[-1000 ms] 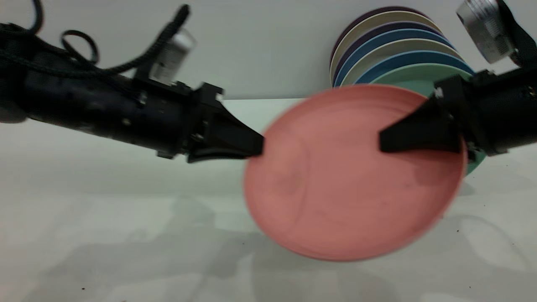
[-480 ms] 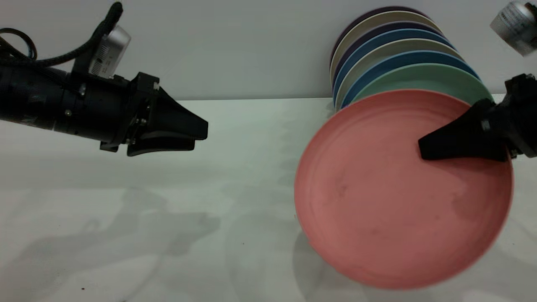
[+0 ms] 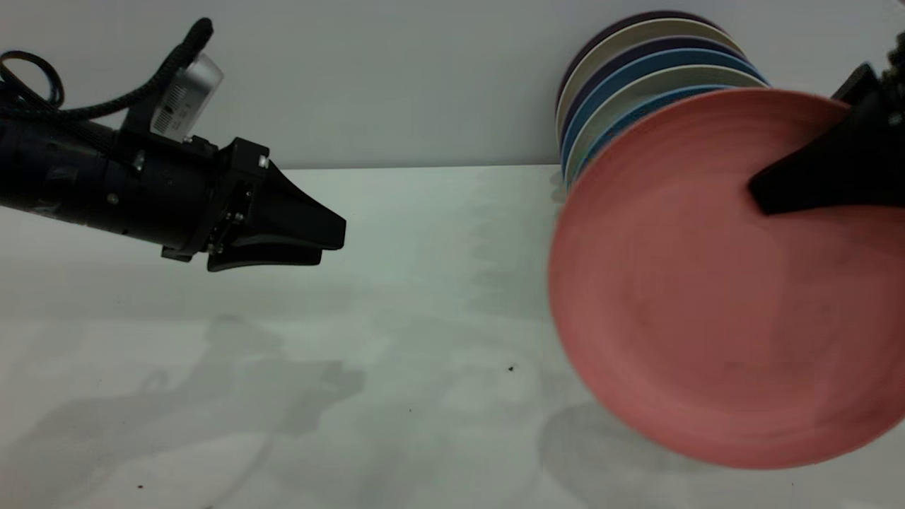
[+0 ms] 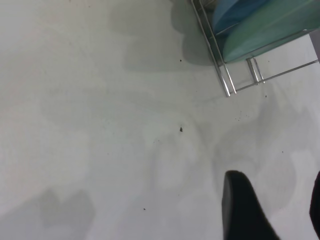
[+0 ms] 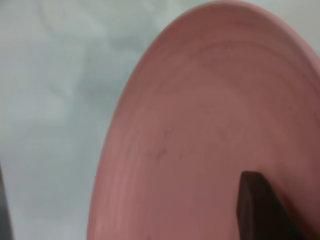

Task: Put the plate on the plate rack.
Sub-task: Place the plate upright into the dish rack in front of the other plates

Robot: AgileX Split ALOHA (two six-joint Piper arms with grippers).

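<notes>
Step in hand: carrying the plate (image 3: 714,283) to the plate rack (image 4: 227,82), judged from the task.
Plate, place: off the counter (image 3: 396,318), face toward the exterior camera, directly in front of the racked stack (image 3: 636,78) and hiding its lower part.
Right hand (image 3: 813,180): clamped on the plate's upper rim, one finger across the face.
Left hand (image 3: 322,240): well apart from the rack, over bare counter, holding nothing; fingers part open.
Doing it well: keep the pinch firm; bring the plate near upright, parallel to the mint-green plate (image 4: 265,32); lower the bottom edge into the free wire loop just in front of that plate; release only once seated.
Risk: knocking the stack; missing the low wires.
Count, salmon plates: one.
Count, racked plates visible: about six rims in the exterior view, mint-green hidden there.
Count, racks: one.
Count, hands: two.
</notes>
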